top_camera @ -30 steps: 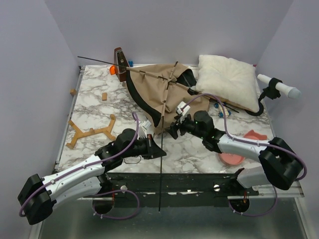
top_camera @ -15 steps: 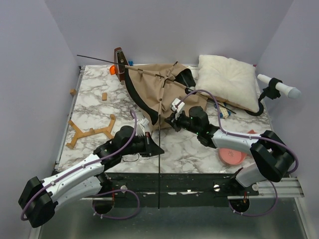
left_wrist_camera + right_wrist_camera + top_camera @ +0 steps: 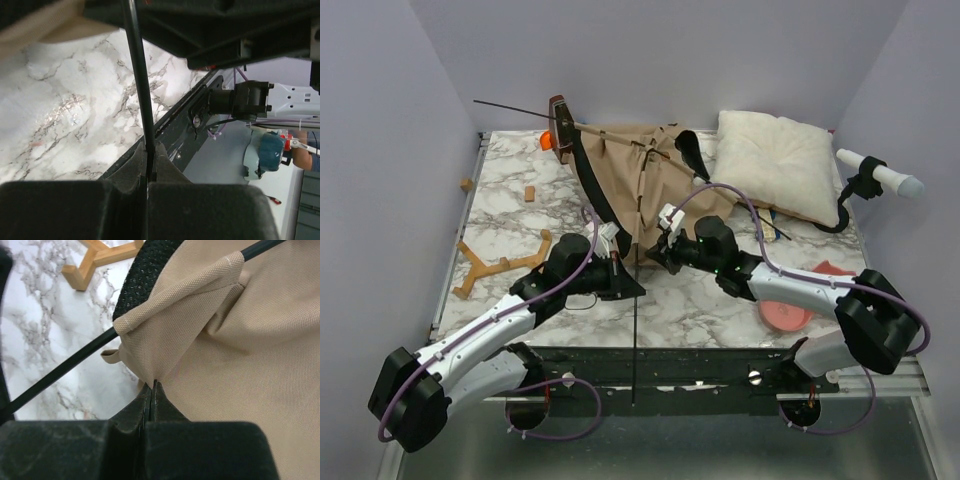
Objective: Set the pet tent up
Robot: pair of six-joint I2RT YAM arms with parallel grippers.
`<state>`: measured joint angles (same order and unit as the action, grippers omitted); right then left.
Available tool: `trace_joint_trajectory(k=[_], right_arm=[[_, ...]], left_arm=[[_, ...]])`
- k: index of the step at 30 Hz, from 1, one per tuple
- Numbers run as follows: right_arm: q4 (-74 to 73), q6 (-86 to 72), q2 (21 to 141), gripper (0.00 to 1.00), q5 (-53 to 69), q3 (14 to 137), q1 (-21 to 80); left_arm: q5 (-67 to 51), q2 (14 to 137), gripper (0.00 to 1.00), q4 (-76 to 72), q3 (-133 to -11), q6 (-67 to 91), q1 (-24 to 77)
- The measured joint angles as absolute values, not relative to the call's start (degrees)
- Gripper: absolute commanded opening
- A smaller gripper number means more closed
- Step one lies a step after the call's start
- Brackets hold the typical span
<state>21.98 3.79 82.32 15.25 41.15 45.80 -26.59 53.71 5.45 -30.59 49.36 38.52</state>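
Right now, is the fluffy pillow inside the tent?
No, the pillow lies outside the pet tent, beside it.

right gripper (image 3: 151, 388) pinching pet tent (image 3: 230, 345) fabric

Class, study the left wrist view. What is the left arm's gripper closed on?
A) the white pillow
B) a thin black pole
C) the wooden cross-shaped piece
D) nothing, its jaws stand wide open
B: in the left wrist view the left gripper has its jaws shut around the thin black pole, which runs up toward the pet tent.
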Motion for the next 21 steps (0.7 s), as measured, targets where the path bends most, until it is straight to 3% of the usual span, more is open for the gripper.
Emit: trace_joint_trajectory(k=[21], right_arm=[[15.3, -3.7, 76.3, 0.01, 15.4, 37.5, 49.5]], left_arm=[[-29.7, 62.6, 0.00, 2.0, -35.9, 44.7, 32.5]])
